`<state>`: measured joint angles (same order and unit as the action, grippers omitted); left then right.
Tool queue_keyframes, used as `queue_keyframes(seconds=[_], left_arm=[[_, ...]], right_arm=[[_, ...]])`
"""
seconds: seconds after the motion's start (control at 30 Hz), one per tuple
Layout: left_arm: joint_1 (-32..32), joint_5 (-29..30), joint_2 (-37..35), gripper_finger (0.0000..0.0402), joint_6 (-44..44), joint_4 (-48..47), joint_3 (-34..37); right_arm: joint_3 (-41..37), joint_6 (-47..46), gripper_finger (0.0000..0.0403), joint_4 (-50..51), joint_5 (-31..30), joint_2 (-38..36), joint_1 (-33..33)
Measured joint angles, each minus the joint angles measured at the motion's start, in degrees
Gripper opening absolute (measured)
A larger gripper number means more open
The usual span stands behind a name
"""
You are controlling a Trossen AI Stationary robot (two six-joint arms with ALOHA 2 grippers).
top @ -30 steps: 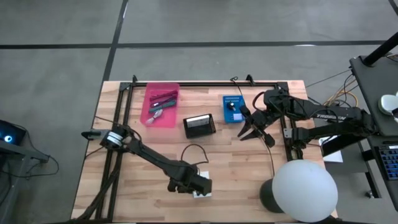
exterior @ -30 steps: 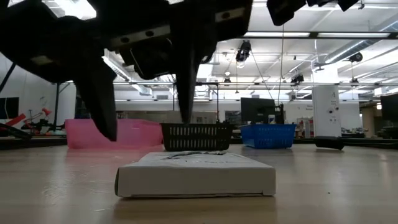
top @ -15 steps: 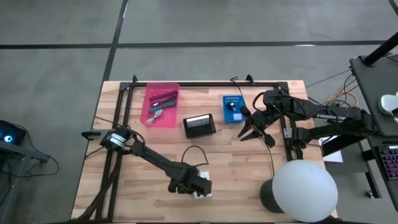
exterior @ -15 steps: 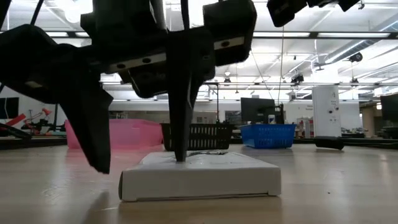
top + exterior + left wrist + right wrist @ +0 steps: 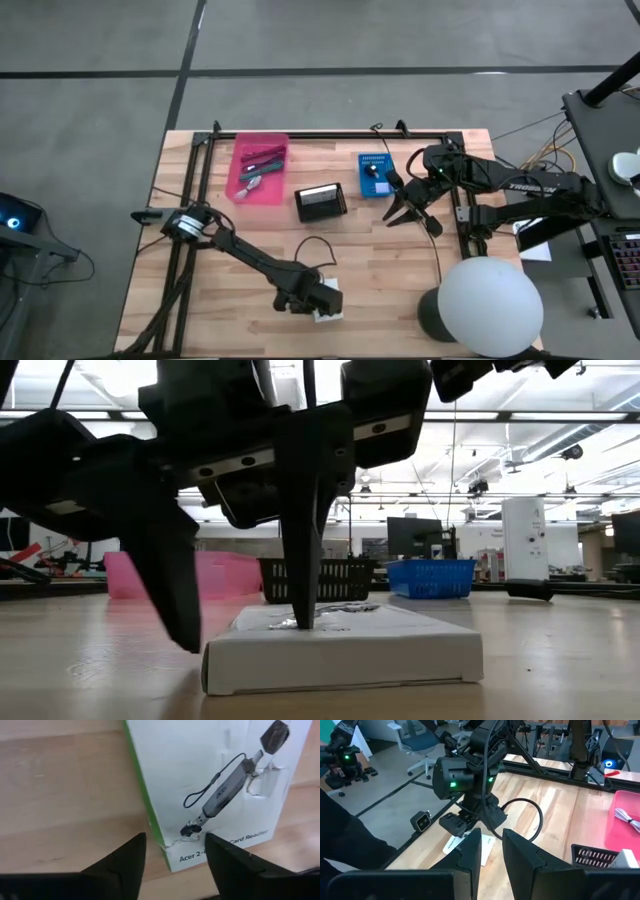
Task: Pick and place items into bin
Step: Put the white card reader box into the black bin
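Observation:
A white flat packet (image 5: 340,650) with a printed card-reader picture (image 5: 220,785) lies flat on the wood near the table's near edge (image 5: 327,315). My left gripper (image 5: 318,303) is over it, open, and straddles the packet's green-trimmed edge (image 5: 175,845). My right gripper (image 5: 400,213) hovers open beside the blue bin at the far right, touching nothing (image 5: 491,837). The pink bin (image 5: 260,168) holds pen-like sticks and small bits. My left gripper comes from above, pointing down. One fingertip (image 5: 305,622) stands on the packet's top face near its edge (image 5: 200,832). The other finger (image 5: 180,610) is off the packet, down beside that edge over the bare wood. The packet lies flat on the table.
A black mesh basket (image 5: 320,202) and a blue bin (image 5: 376,174) stand beside the pink bin along the far side. A black cable loop (image 5: 310,245) stands out from my left wrist above the table. A white lamp dome (image 5: 490,305) covers the near right corner. Bare wood lies between bins and packet.
My left gripper has come down: one finger, above the packet a second ago, now rests on its top face, and the other has dropped beside its edge. The packet has slid a little along the table toward the near edge. The right arm kept still.

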<state>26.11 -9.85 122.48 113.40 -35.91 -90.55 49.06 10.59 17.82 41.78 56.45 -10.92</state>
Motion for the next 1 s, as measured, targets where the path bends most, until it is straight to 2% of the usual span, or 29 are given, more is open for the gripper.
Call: queue_keyframes(seconds=[0.17,0.4,0.67,1.0], left_arm=[[0.0,-0.4,-0.1,0.0138,0.2,7.3,2.9],[0.0,-0.7,-0.1,0.0097,0.2,8.9,4.4],[0.0,-2.1,-0.1,0.0090,0.3,12.6,7.3],[0.0,-6.9,0.0,0.0089,0.2,18.6,10.2]], right_arm=[[0.0,0.2,0.0068,0.0,0.0,0.0,0.0],[0.0,0.6,0.0068,0.0,0.0,0.0,0.0],[0.0,1.9,0.0068,0.0,0.0,0.0,0.0],[0.0,2.1,0.0068,0.0,0.0,0.0,0.0]])
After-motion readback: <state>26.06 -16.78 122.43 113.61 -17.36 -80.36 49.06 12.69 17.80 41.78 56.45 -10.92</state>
